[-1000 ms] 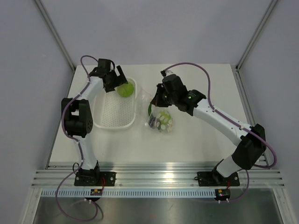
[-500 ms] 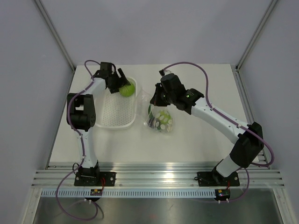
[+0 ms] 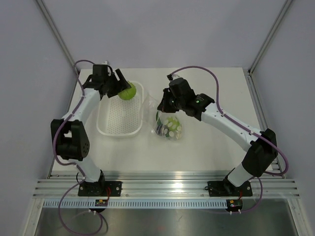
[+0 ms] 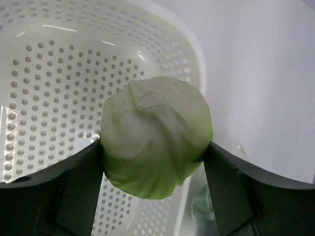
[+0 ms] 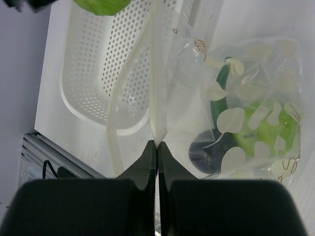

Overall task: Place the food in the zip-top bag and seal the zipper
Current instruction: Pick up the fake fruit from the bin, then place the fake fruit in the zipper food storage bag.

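My left gripper (image 3: 123,88) is shut on the light green ball-shaped cabbage (image 3: 127,91) and holds it above the far right corner of the white perforated tray (image 3: 112,129). In the left wrist view the cabbage (image 4: 156,135) sits between both fingers (image 4: 78,182). My right gripper (image 3: 163,104) is shut on one lip of the zipper (image 5: 153,73) of the dotted zip-top bag (image 3: 169,126) and holds the mouth up. Inside the bag (image 5: 256,64) lie the green chili (image 5: 221,91), a dark piece (image 5: 205,152) and something green (image 5: 275,129).
The tray (image 5: 93,105) stands just left of the bag and holds nothing that I can see. The other zipper lip (image 5: 118,108) hangs loose toward the tray. Grey walls and metal posts close in the table at the back and sides.
The left arm has swung its elbow out to the left, and the cabbage in its gripper has shifted slightly left and back. The right gripper and the bag have hardly moved.
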Available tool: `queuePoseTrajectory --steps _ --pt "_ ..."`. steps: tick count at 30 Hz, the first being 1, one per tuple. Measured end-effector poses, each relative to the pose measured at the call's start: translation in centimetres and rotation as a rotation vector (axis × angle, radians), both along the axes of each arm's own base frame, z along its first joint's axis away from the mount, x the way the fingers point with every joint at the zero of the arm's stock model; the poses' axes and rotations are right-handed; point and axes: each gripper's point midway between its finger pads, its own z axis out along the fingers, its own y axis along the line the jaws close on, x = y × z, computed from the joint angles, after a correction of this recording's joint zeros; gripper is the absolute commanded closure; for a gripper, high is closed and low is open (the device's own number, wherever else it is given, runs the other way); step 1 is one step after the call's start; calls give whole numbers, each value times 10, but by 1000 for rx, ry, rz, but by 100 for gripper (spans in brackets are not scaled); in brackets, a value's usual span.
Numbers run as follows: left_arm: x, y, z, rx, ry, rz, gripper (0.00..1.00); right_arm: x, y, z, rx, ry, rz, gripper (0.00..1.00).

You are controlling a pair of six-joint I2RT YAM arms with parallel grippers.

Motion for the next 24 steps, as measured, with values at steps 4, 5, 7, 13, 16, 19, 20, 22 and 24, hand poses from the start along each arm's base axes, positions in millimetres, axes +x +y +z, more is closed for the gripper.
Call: queuePoseTrajectory --steps 4,5,7,13,16,19,20,22,24 --pt "-27 -4 66 -12 -135 -62 34 0 0 -1 0 0 0 100" --pt "-36 -7 81 -21 -170 -83 35 0 0 -1 0 1 0 100" --pt "-58 -12 104 -39 -221 -125 35 0 0 -1 0 0 1 100" --pt "-118 -56 127 -101 -272 -300 35 1 3 2 18 -8 5 100" --pt "-148 -86 112 -150 -228 -402 34 1 4 2 24 -6 7 100" --pt "-165 -100 87 -174 -152 -440 35 0 6 1 35 1 11 100" --pt "-169 -103 79 -178 -128 -444 35 0 6 0 36 4 10 100" --pt "-174 -109 68 -182 -96 -454 34 -1 6 -2 37 8 9 100" --pt "-175 -112 63 -184 -81 -454 31 -2 4 -6 26 18 6 100"
